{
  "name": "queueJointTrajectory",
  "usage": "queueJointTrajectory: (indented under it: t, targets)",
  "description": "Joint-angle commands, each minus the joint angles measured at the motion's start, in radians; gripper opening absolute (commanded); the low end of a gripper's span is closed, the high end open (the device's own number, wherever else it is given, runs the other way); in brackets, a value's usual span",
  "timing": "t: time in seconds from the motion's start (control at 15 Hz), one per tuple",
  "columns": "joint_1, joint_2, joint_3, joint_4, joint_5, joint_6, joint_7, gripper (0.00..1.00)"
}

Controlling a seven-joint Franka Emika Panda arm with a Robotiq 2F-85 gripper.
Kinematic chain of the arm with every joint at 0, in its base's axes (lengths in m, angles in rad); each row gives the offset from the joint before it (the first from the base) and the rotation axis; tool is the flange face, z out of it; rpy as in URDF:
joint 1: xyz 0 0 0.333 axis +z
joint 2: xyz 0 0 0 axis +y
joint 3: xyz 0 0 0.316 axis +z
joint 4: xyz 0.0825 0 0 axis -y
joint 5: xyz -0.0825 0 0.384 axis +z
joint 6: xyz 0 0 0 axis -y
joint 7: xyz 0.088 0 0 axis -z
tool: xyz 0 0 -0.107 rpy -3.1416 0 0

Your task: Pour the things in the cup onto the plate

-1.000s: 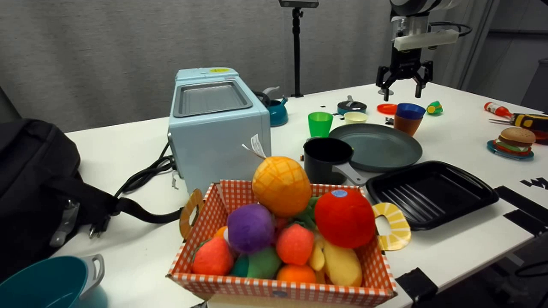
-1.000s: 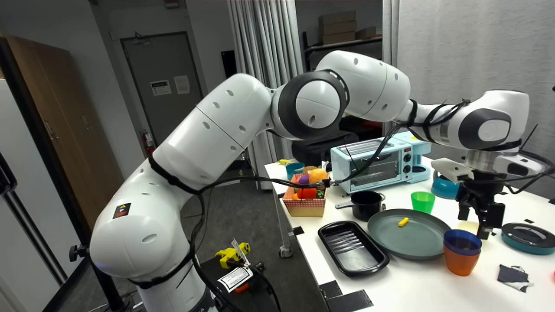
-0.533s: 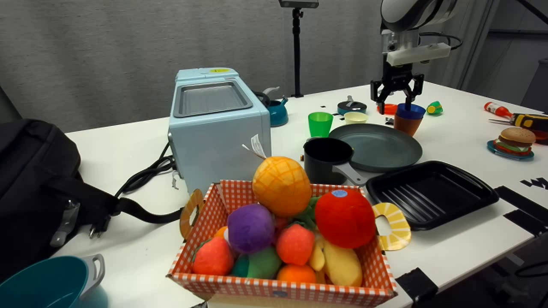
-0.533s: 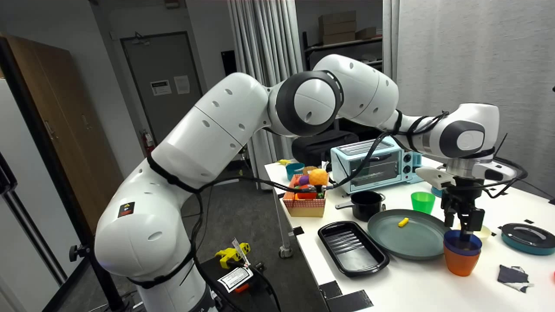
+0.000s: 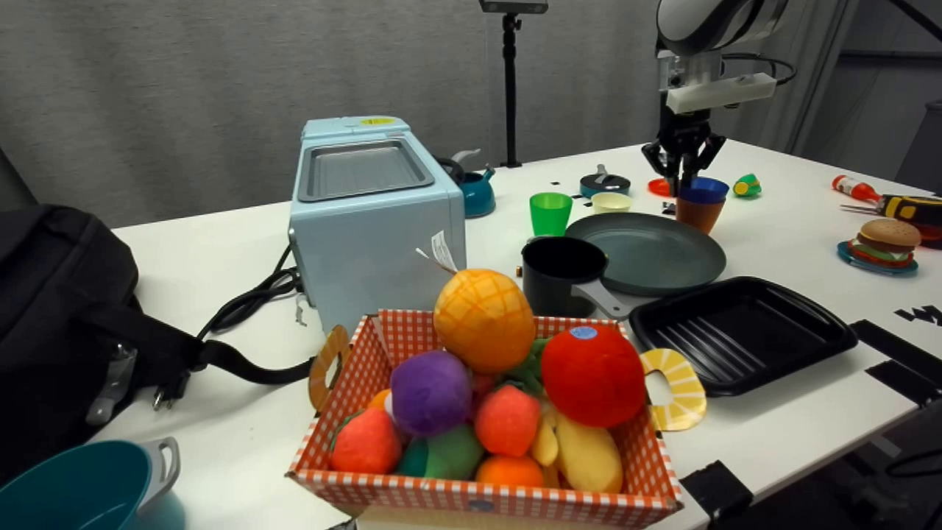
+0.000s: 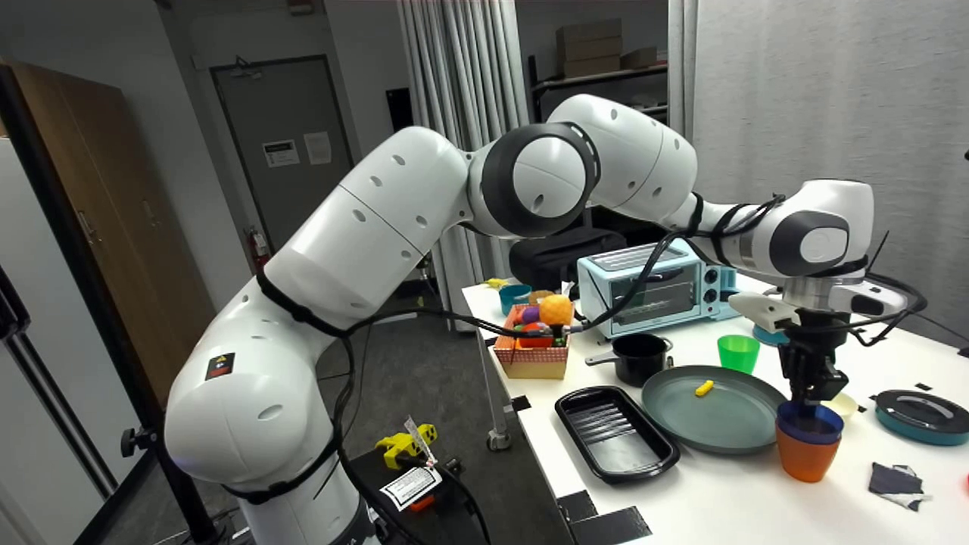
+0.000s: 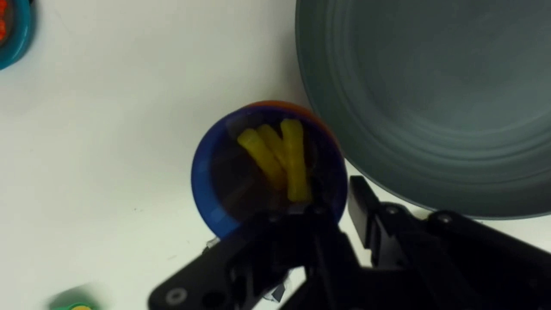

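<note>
White surface [image 7: 107, 107]: round blue plastic cup [image 7: 204, 181], yellow stick-shaped pieces [image 7: 296, 159] inside; black claw [image 7: 338, 196] newly narrowed astride its rim, pinch unconfirmed; apparently readying pour onto round grey plate [image 7: 430, 94].

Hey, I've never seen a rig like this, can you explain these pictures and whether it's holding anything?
This is a robot arm with black fingers. Two pictures come from cameras outside it; the third is from a camera on the arm, looking down past the fingers. On the table are a plate with one yellow piece, a tray, a pot, an oven and a basket of toy fruit. A blue cup holding more yellow pieces sits inside an orange cup. The fingers straddle the blue cup's wall, one inside, one outside; I can't tell whether they're gripping it.
</note>
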Motion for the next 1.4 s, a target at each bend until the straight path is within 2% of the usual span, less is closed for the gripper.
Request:
queueJointTrajectory:
  t: [0.0, 0.13, 0.47, 0.87, 1.0, 1.33]
  targets:
    - [-0.006, -0.039, -0.001, -0.053, -0.022, 0.056, 0.002, 0.0]
    - [0.004, -0.064, -0.009, -0.105, -0.033, 0.13, -0.003, 0.0]
    - [0.054, -0.184, -0.017, -0.341, -0.101, 0.41, -0.038, 0.01]
    - [0.166, -0.308, -0.049, -0.625, -0.242, 0.731, -0.037, 0.01]
    - [0.223, -0.353, -0.085, -0.728, -0.285, 0.841, -0.011, 0.01]
    - [0.403, -0.45, -0.246, -0.951, -0.322, 1.064, 0.042, 0.01]
